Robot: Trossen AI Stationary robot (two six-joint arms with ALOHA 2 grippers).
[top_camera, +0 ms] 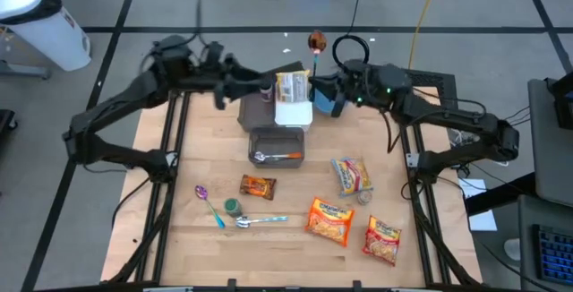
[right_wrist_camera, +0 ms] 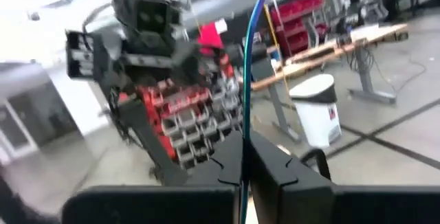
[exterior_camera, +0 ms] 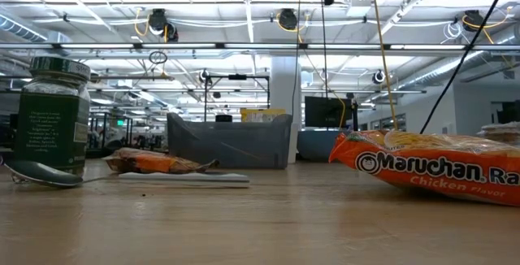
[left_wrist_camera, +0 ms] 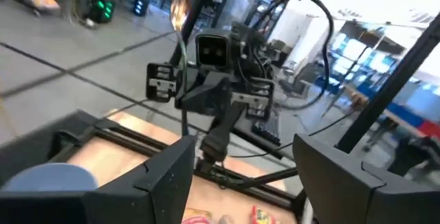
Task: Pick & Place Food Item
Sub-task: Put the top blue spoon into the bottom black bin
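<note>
A grey bin (top_camera: 276, 146) sits at the table's (top_camera: 206, 238) centre with a spoon (top_camera: 273, 157) inside it. At its twelve o'clock stands a white container (top_camera: 293, 114) with a packet (top_camera: 292, 85) behind it. At the bin's six o'clock lies a snack bar (top_camera: 257, 186); at seven o'clock a jar (top_camera: 232, 207), near two spoons — one (top_camera: 209, 204) to its nine o'clock, another (top_camera: 260, 221) at its five o'clock. Three noodle packets lie toward four o'clock — one (top_camera: 352, 176) nearest the bin, one (top_camera: 330, 220) at its seven o'clock, one (top_camera: 383, 239) farthest out.
</note>
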